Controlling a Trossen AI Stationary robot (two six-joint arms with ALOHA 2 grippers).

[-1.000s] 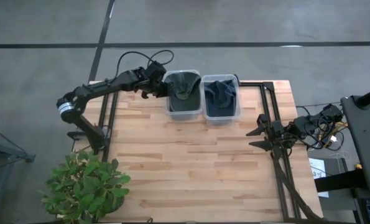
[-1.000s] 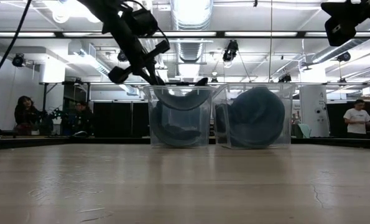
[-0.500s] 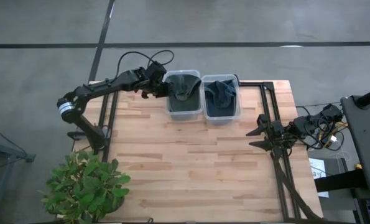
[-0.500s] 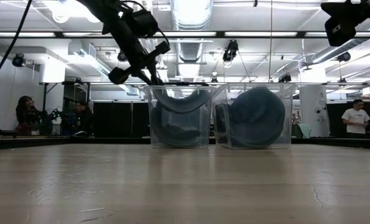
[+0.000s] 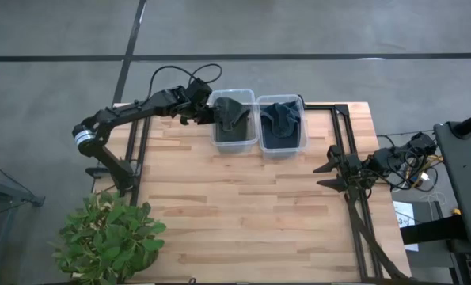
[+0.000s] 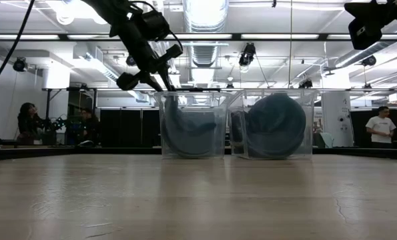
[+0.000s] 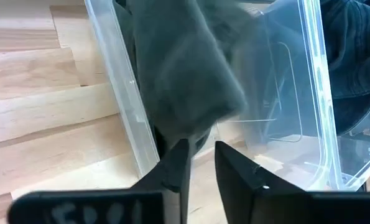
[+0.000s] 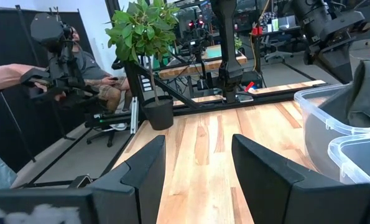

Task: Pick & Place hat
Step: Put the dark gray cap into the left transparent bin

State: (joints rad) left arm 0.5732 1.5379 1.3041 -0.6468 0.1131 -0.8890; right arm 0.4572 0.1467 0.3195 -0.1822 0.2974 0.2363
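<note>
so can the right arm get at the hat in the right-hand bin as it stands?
Probably yes. The right gripper waits open by the table's right edge, and bare wood lies between it and the right bin, whose top is open over the dark hat. The left gripper is busy at the left bin.

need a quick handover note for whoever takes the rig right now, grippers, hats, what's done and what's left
Left gripper: at the outer wall of the left bin, fingers slightly apart, holding nothing; the grey-green hat is slumped inside that bin.
Right gripper: open, empty, parked at the table's right edge.
Right bin: holds a dark blue hat.
Done: both hats sit in bins.
Left: back the left arm away from the bin.
</note>
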